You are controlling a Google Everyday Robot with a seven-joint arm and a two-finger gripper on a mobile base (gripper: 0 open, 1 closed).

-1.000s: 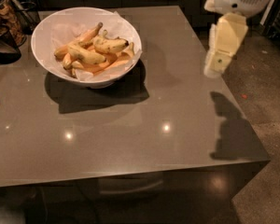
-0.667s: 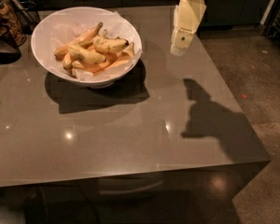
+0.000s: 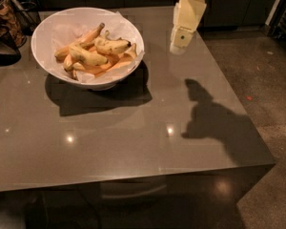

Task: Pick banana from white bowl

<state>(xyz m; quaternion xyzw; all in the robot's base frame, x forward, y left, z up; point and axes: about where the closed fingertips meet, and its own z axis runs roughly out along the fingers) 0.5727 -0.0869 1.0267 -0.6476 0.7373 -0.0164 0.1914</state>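
Tabletop (image 3: 109, 142), near part: bare grey surface bearing the gripper's shadow (image 3: 214, 123), shifted leftward over the last second. Middle, left: white bowl (image 3: 50, 66), paper-lined, unmoved; inside, the banana (image 3: 112, 46) (short, plump, pale, speckled), lying toward the right rim atop longer orange-toned bananas (image 3: 102, 68). Farther, right: gripper (image 3: 177, 46), hanging above the tabletop just right of the bowl, brought in from the right edge; approach judged under way, grasp not begun. Jaws: fully open. Banana left of and below them, apart.
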